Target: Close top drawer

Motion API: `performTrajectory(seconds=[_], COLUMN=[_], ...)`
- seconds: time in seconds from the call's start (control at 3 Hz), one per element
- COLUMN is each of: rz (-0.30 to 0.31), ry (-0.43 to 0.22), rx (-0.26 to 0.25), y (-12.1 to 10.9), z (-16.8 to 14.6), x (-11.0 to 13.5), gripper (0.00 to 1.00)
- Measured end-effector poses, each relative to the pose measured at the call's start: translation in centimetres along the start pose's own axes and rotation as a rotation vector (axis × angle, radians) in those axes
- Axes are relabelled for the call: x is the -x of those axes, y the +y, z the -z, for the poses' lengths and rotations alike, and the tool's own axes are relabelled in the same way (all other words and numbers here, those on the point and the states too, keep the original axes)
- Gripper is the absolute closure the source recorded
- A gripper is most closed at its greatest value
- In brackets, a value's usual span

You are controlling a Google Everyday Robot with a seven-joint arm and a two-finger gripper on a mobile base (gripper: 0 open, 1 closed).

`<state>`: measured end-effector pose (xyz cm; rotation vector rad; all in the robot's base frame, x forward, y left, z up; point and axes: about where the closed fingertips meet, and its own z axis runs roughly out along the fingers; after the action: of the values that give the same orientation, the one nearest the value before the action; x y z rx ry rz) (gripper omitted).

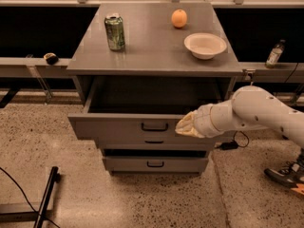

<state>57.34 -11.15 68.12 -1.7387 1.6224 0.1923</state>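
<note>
The gripper [180, 128] has its cream-coloured jaws drawn together into one blunt point, with nothing between them. The point rests against the front panel of the top drawer [114, 126], toward the panel's right end. Just to the left of the jaws, at the panel's centre, is the small black bar handle [154, 127] — close by, but not touched. The drawer stands partly out of the cabinet, and its dark inside shows behind and above the jaws.

Behind the jaws to the right, the white arm [259, 112] runs off toward the frame's edge. Below them lie two more gray drawers: the middle drawer [128, 143] is only a thin strip under the top one, and the bottom drawer [123, 164] sits a little proud.

Well above the jaws, on the cabinet top [147, 56], stand a white bowl [205, 45], an orange [179, 18] and — farthest left — a green can [115, 32].
</note>
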Motion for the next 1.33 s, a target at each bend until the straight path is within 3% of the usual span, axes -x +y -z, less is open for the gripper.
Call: performTrajectory(seconds=[0.33,0.67,1.0,1.33], rz=[0.006,-0.019,-0.021,-0.01], ry=[0.015,0.061,0.081,0.08], rx=[-0.006,-0.005,-0.051,-0.13], y=[-0.1,-0.3,-0.9,-2.5], z=[-0.4,-1.4,-1.8,-1.6], x=[-0.3,-3.2,-5.5,-7.0], gripper=[1.0,1.0,1.0,1.0])
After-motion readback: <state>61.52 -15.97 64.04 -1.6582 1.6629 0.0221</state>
